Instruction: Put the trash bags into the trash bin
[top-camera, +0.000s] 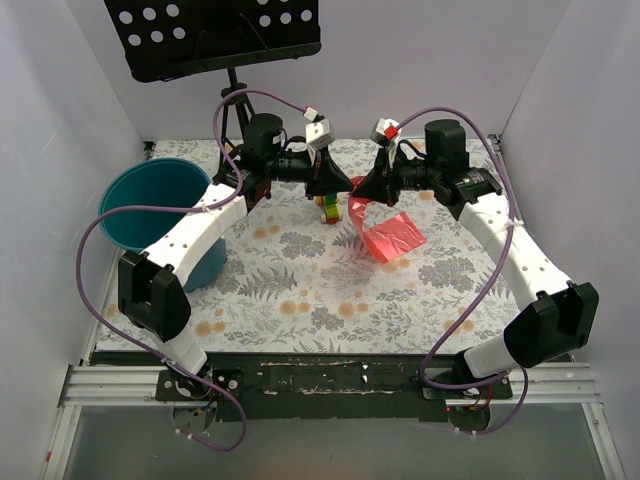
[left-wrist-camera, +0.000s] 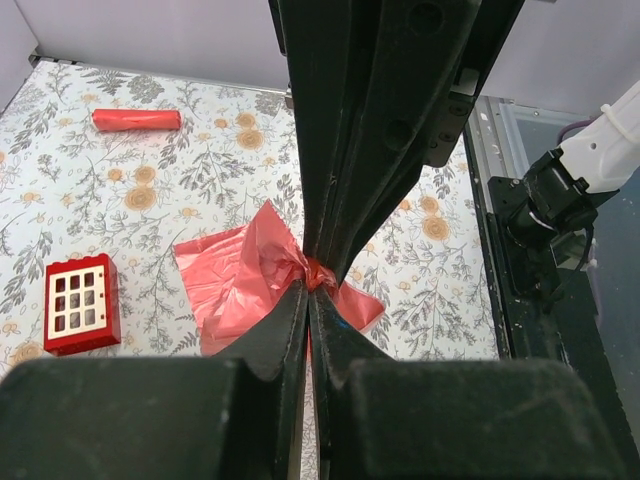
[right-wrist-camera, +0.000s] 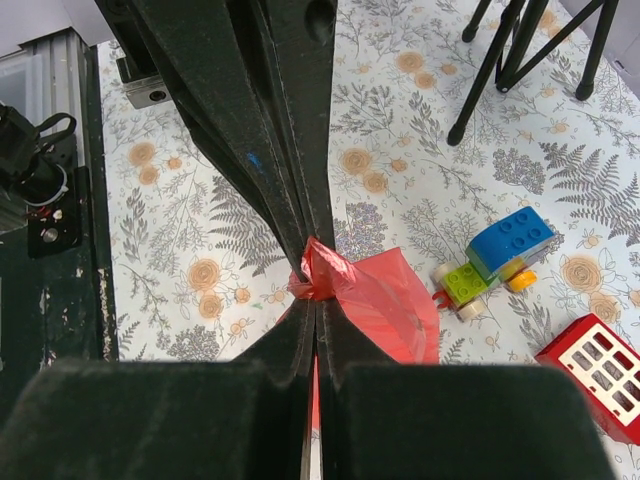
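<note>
Top external: found trash bin (top-camera: 145, 205) at left of frame, upright on the floral table (top-camera: 300, 300), partly covered by the left arm. Saw trash bag (top-camera: 388, 235) right of centre, well apart from the trash bin, mostly flat on the table with one edge lifted toward the grippers. Placed left gripper (top-camera: 322, 190) and right gripper (top-camera: 372, 186) near each other, just above frame centre, tips facing inward. Spotted block toy (top-camera: 328, 210) directly below the left gripper in frame, music stand (top-camera: 215, 35) along the top. Couldn't confirm either grip from up there.

Left wrist: saw left gripper (left-wrist-camera: 316, 285) fully closed, pinching a bunched knot of red film at the tips. Found the rest of the trash bag (left-wrist-camera: 235, 285) spread on the table, mostly left of the pinch. Noted red stick (left-wrist-camera: 136, 120) upper left and red box (left-wrist-camera: 82, 303) at left edge, both apart from the trash bag.

Right wrist: same story. Saw right gripper (right-wrist-camera: 316, 290) closed tight on a gathered bit of film, trash bag (right-wrist-camera: 390, 300) draped right of the pinch. Logged block toy (right-wrist-camera: 495, 260) at right, just beside the trash bag, red box (right-wrist-camera: 598, 375) lower right, tripod legs (right-wrist-camera: 520, 50) top right.
</note>
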